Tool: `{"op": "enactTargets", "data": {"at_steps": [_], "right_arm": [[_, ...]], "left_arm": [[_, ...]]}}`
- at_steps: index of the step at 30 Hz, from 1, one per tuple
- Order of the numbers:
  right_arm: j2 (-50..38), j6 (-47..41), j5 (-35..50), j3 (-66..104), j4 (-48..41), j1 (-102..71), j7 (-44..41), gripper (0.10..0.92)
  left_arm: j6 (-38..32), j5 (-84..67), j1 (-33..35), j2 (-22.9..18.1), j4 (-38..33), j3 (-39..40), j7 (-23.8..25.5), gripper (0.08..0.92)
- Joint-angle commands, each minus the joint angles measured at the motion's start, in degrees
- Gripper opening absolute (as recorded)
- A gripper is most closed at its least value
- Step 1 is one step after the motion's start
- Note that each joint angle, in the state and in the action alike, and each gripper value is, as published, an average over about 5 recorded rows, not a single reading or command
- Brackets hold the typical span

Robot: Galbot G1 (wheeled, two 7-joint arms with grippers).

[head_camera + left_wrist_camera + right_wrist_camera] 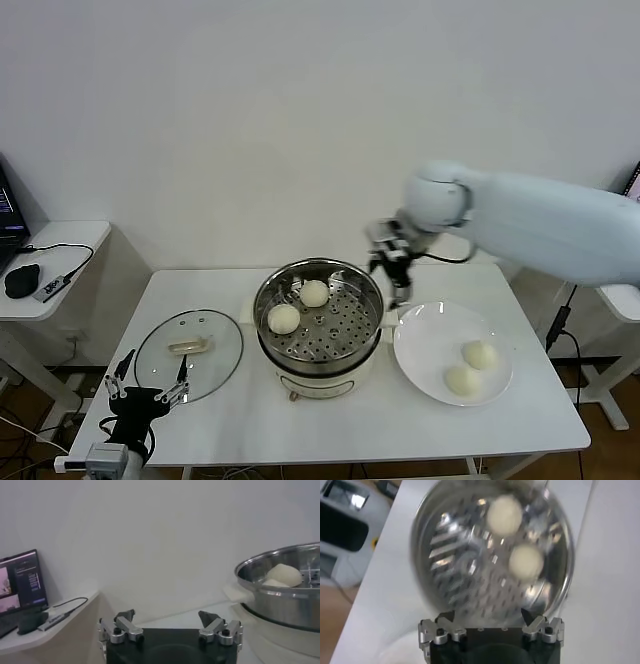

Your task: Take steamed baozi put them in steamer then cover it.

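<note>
The steel steamer (318, 360) stands mid-table with two baozi on its perforated tray, one (314, 293) toward the back and one (284, 318) at the left. Both show in the right wrist view (504, 514) (526, 561). Two more baozi (480, 354) (461, 379) lie on the white plate (425, 335) to the right. The glass cover (215, 362) with its beige handle lies flat on the table to the left. My right gripper (398, 272) is open and empty above the steamer's right rim. My left gripper (148, 385) is open and empty, parked at the table's front left corner.
A side table (60, 240) at the far left carries a laptop, a mouse and a cable. The steamer's wall (285, 600) shows in the left wrist view, to one side of the gripper. The white wall stands close behind the table.
</note>
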Motion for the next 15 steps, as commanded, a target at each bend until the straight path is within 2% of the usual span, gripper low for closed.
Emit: {"op": "enactTargets", "data": {"at_steps": [1,8,15], "right_arm": [[-19.17,5.85,-11.62,-0.16,6.41,-3.22,-2.6,0.823],[-24.31,6.79,-17.4,9.61,7.3,-20.37,-0.44,0.823],[-21.52,6.08,-19.12,21.76,4.71,-36.02,2.1,0.823]], "left_arm": [[-0.07,0.23,0.02,-0.02,0.46,0.25,-0.02,0.823],[-0.07,1.12,-0.07,-0.26,1.17,1.08,-0.03,0.823],[-0.09,1.76,0.23,-0.51,1.62,1.21,-0.03,0.823]]}}
